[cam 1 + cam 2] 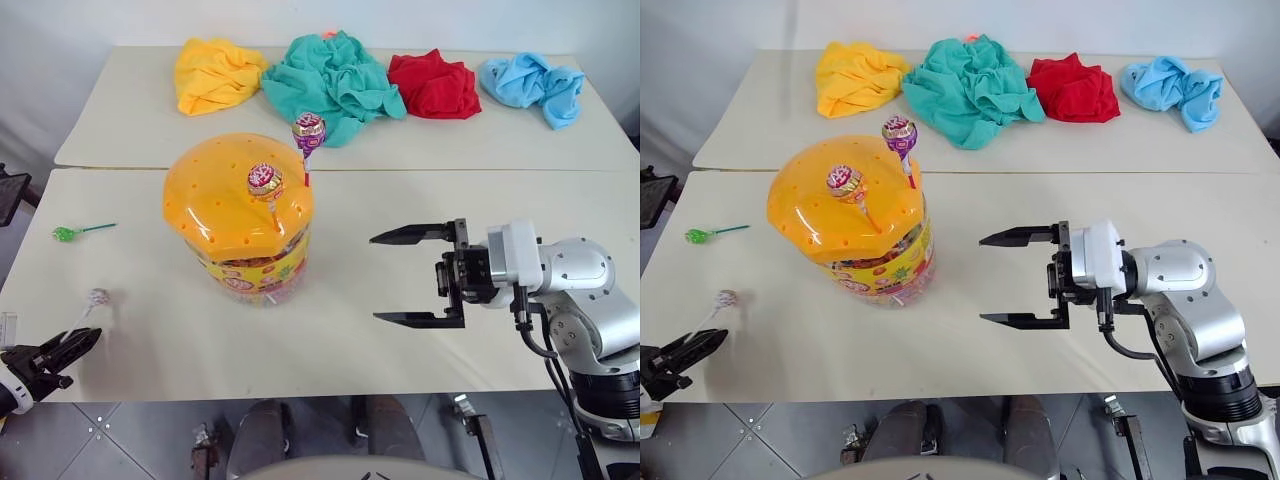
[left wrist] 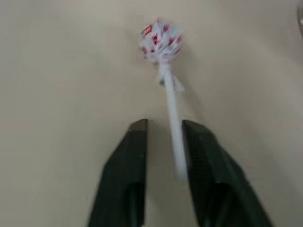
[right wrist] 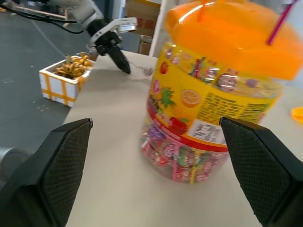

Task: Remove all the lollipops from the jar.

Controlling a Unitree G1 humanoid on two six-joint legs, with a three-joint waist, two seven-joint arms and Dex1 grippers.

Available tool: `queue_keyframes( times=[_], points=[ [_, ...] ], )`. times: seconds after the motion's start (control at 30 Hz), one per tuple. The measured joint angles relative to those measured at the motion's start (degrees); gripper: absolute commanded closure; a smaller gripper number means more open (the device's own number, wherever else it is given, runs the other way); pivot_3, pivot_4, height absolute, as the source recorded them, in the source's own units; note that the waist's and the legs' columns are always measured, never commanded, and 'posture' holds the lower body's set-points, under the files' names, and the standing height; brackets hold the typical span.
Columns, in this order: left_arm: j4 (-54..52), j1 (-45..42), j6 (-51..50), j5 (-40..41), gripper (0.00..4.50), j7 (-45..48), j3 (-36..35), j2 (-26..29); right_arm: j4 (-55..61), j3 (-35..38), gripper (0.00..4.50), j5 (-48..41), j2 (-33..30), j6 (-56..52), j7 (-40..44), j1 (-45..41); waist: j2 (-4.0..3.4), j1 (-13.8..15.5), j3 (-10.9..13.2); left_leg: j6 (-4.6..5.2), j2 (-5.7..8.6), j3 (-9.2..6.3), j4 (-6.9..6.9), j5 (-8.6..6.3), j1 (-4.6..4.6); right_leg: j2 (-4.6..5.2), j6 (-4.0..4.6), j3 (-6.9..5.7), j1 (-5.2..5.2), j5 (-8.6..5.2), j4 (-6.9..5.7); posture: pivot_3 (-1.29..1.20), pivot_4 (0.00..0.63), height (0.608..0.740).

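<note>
The jar, a clear tub with a yellow label and a domed orange lid, stands mid-table. Two lollipops stick up from the lid, a pink one and a purple one. A green lollipop lies on the table to the left. By the front left edge, a white-and-red lollipop rests on the table. Its white stick runs between the parted fingers of my left gripper. My right gripper is wide open to the right of the jar, pointing at it with nothing between its fingers.
Yellow, teal, red and blue cloths lie along the far table, which a seam separates from the near one. Beyond the table's left edge a white box of yellow items sits on the floor.
</note>
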State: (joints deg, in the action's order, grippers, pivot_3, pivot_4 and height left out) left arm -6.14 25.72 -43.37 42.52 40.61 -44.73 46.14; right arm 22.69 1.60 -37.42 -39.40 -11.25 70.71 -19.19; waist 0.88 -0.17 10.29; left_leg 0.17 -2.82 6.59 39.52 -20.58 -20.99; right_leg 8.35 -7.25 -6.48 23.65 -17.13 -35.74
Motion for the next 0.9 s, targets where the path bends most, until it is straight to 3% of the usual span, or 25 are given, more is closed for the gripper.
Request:
queue_keyframes(
  times=[0.13,0.33,0.4,0.63,0.9],
  points=[
    [2.46,-0.25,2.97,-0.17,1.22,4.13,-4.21,0.34,-0.01,3.59,0.0,-5.46,3.04,-3.3,-5.8,-2.74,0.01,-0.51,0.01,-0.04,-0.08,0.07,0.01,-0.01,-0.06,-0.01,0.08,-0.01,0.15,-0.04,-0.15,0.0,0.15,0.74],
    [-3.32,-3.19,7.85,7.71,1.22,14.61,-12.63,-0.28,-2.35,2.93,0.0,-7.81,5.75,-8.75,-10.89,-10.1,-0.03,-0.73,0.02,0.0,-0.04,0.08,0.0,-0.06,-0.15,0.11,0.04,-0.07,0.17,-0.02,-0.22,0.0,0.15,0.74],
    [-7.56,-6.83,9.47,12.17,1.22,15.45,-13.3,-3.44,-5.47,1.58,0.0,-7.01,7.35,-10.83,-13.38,-14.94,-0.06,-0.98,0.04,0.04,-0.02,0.11,0.03,-0.05,-0.17,0.14,-0.01,-0.06,0.15,0.01,-0.22,0.0,0.15,0.74],
    [-21.36,-10.87,7.64,26.98,1.22,14.21,-9.13,-6.17,-10.44,-3.64,0.0,-4.68,11.22,-17.89,-18.19,-21.59,0.0,-1.6,0.01,0.05,0.03,0.05,0.03,-0.06,-0.19,0.11,-0.05,-0.14,0.11,0.04,-0.23,0.0,0.15,0.74],
    [-22.95,-13.5,9.16,29.68,1.22,11.89,-5.16,-8.11,-10.86,-7.82,0.0,-4.07,16.74,-21.24,-18.67,-26.46,-0.02,-1.62,0.02,0.02,-0.01,0.15,0.06,-0.05,-0.2,-0.05,-0.05,-0.12,0.12,0.04,-0.22,0.0,0.15,0.74]
  ],
)
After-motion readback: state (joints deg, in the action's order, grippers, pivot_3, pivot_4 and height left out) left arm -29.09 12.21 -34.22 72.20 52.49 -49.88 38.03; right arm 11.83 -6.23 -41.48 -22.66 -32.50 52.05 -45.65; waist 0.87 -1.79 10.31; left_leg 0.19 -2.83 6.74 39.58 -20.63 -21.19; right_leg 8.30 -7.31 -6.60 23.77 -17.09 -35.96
